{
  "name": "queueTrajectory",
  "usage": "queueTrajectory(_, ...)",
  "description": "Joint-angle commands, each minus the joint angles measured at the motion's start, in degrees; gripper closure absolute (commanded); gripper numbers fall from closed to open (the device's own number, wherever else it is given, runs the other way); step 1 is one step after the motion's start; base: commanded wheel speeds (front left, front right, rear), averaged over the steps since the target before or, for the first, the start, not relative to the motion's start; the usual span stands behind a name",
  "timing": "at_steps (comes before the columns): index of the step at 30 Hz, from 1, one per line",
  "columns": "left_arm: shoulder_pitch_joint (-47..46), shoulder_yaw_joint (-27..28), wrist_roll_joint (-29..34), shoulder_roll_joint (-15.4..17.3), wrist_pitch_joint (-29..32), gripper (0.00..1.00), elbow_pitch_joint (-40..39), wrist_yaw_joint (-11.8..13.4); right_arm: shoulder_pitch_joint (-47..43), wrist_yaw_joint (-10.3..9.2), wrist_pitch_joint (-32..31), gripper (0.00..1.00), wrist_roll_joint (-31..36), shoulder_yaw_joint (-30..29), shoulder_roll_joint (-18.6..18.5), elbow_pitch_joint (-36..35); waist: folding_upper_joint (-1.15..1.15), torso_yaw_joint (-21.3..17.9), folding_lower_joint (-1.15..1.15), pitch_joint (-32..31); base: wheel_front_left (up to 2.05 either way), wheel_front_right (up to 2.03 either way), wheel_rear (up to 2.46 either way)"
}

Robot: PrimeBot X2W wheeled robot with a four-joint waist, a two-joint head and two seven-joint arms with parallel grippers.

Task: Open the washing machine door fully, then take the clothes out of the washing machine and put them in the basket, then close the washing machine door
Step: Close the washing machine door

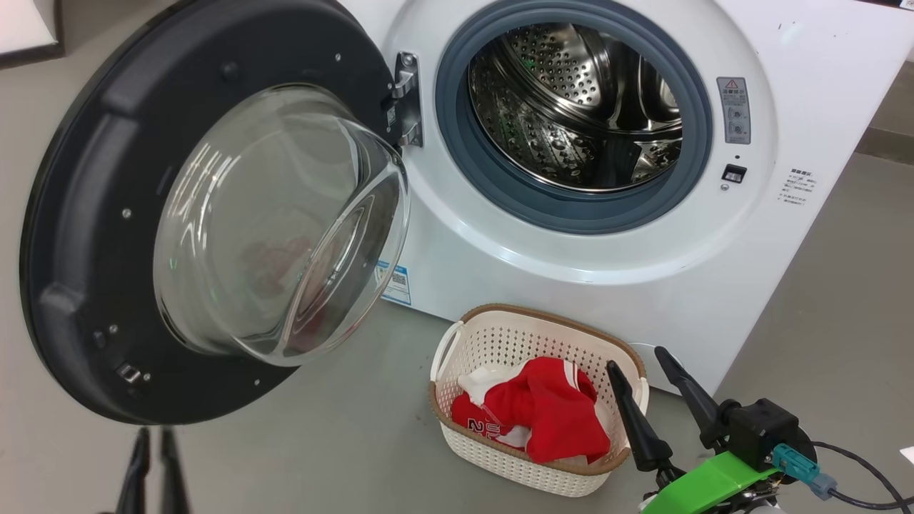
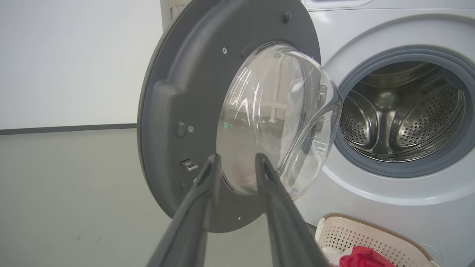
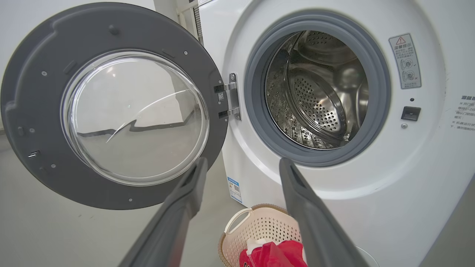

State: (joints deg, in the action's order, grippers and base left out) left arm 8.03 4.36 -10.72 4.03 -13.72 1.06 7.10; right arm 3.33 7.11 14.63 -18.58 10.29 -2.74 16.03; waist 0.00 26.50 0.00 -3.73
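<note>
Head view: one round glossy black washing machine door (image 1: 93, 214), its clear glass bowl (image 1: 271, 228) bulging rightward, stands swung wide at the left of one white front-loading washing machine (image 1: 571, 271).
One cream perforated plastic basket (image 1: 493, 335) sits on the grey floor (image 1: 343, 442) by the machine, long axis along its front, holding one heap of red white-lettered clothes (image 1: 550, 414); left tool (image 1: 155, 430) narrowly parted, right tool (image 1: 634, 358) spread, both empty. Left wrist view: left tool (image 2: 236, 157) parted, pointing at the bowl. Right wrist view: right tool (image 3: 243, 160) wide above the basket.
</note>
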Motion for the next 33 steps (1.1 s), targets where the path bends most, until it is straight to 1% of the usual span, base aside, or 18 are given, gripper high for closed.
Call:
queueTrajectory(1,-3.5,2.3,-0.2,0.8,-0.2,1.00,-1.3,0.6,1.9,0.37,0.4,0.00,-0.5,1.2,-0.1,-1.2,0.00,0.0,0.00,0.0,0.00,0.00,0.00)
queueTrajectory(5,-6.9,3.2,-0.1,2.2,0.8,1.00,-1.5,1.4,1.8,0.37,0.4,0.00,-0.2,1.1,-0.1,-1.1,0.00,-0.2,0.00,-0.1,0.00,0.00,0.00)
queueTrajectory(11,-16.2,5.7,-0.1,6.5,3.8,1.00,-1.0,2.4,1.5,0.37,0.4,0.00,0.5,0.4,-0.1,-1.0,0.00,-0.7,0.00,-0.3,0.00,0.00,0.00)
queueTrajectory(13,-20.5,7.0,-1.7,7.7,4.2,1.00,0.0,2.0,1.3,0.37,0.4,0.00,0.8,0.1,-0.1,-0.9,0.00,-0.9,0.00,-0.3,0.00,0.00,0.00)
queueTrajectory(15,-25.0,8.9,-5.7,8.1,4.4,1.00,2.1,0.7,1.0,0.37,0.4,0.00,0.7,-0.6,-0.1,-1.2,0.00,-1.0,0.00,-0.2,0.00,0.00,0.00)
queueTrajectory(17,-28.8,10.7,-8.1,9.5,4.2,1.00,5.1,-0.1,0.8,0.37,0.4,0.00,0.8,-0.9,-0.1,-1.4,0.00,-1.4,0.00,0.1,0.00,0.00,0.00)
queueTrajectory(19,-32.7,13.1,-11.6,10.0,3.7,1.00,8.7,-1.0,0.6,0.37,0.4,0.00,1.0,-1.2,-0.1,-1.5,0.00,-1.9,0.00,0.6,0.00,0.00,0.00)
queueTrajectory(20,-32.7,13.1,-11.6,10.0,3.7,1.00,8.7,-1.0,0.6,0.37,0.4,0.00,1.0,-1.2,-0.1,-1.5,0.00,-1.9,0.00,0.6,0.00,0.00,0.00)
queueTrajectory(22,-36.8,16.4,-17.2,9.3,4.1,1.00,12.6,-1.6,0.4,0.37,0.4,0.00,1.3,-1.6,-0.1,-1.4,0.00,-2.2,0.00,0.8,0.00,0.00,0.00)
queueTrajectory(24,-40.3,18.7,-20.4,10.5,4.7,1.00,17.2,-2.3,0.3,0.37,0.4,0.00,1.6,-1.7,-0.1,-1.2,0.00,-2.8,0.00,1.2,0.00,0.00,0.00)
queueTrajectory(25,-43.8,20.7,-23.3,11.7,5.6,1.00,22.0,-2.6,0.4,0.37,0.4,0.00,1.8,-1.7,-0.1,-1.1,0.00,-3.2,0.00,1.4,0.00,0.00,0.00)
queueTrajectory(27,-46.8,22.0,-25.1,13.3,7.0,1.00,26.7,-2.7,0.5,0.37,0.4,0.00,2.0,-1.8,-0.1,-1.0,0.00,-3.7,0.00,1.7,0.00,0.00,0.00)
queueTrajectory(30,-50.7,23.1,-27.5,15.4,10.9,1.00,33.8,-2.4,0.7,0.37,0.4,0.00,2.2,-1.8,-0.1,-0.8,0.00,-4.2,0.00,1.9,0.00,0.00,0.00)
queueTrajectory(33,-54.0,24.2,-30.0,16.9,14.4,1.00,39.3,-2.1,1.0,0.37,0.4,0.00,2.4,-1.9,-0.1,-0.6,0.00,-4.8,0.00,2.2,0.00,0.00,0.00)
